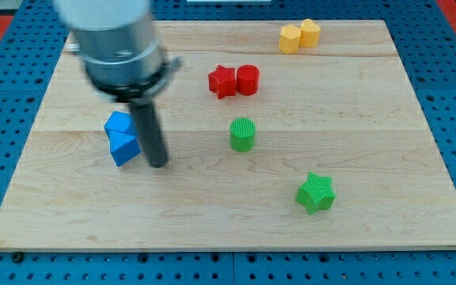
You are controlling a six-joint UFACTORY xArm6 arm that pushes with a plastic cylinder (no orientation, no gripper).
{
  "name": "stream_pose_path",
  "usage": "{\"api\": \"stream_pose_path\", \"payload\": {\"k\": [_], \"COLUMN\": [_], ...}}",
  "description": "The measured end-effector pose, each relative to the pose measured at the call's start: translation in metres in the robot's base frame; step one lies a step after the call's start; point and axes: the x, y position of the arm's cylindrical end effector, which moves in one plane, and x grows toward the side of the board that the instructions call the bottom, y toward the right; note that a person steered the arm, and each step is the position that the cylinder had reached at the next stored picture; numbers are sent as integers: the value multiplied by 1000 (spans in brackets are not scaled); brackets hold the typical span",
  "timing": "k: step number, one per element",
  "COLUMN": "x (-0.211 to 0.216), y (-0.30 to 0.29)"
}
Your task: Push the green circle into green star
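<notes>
The green circle [242, 134] stands near the middle of the wooden board. The green star [316, 192] lies apart from it, toward the view's lower right. My tip [158, 165] rests on the board well to the left of the green circle, just to the right of two blue blocks [120, 138]. The tip looks close to or touching the lower blue block. It touches neither green block.
A red star [222, 81] and a red circle [248, 79] sit side by side above the green circle. Two yellow blocks [299, 36] sit near the board's top edge, right of centre. The wooden board [386, 142] lies on a blue pegboard surface.
</notes>
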Motion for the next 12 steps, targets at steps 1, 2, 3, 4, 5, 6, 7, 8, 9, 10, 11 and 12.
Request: {"api": "stream_pose_path", "payload": {"k": [1,2,3,4,5,6,7,8,9,10,11,12], "x": [-4,-25,-85,-53,-31,-50,-57,-56,-28,-15,0,23], "y": [99,164,163,109,96,83,59,40,60,100,39,34]}}
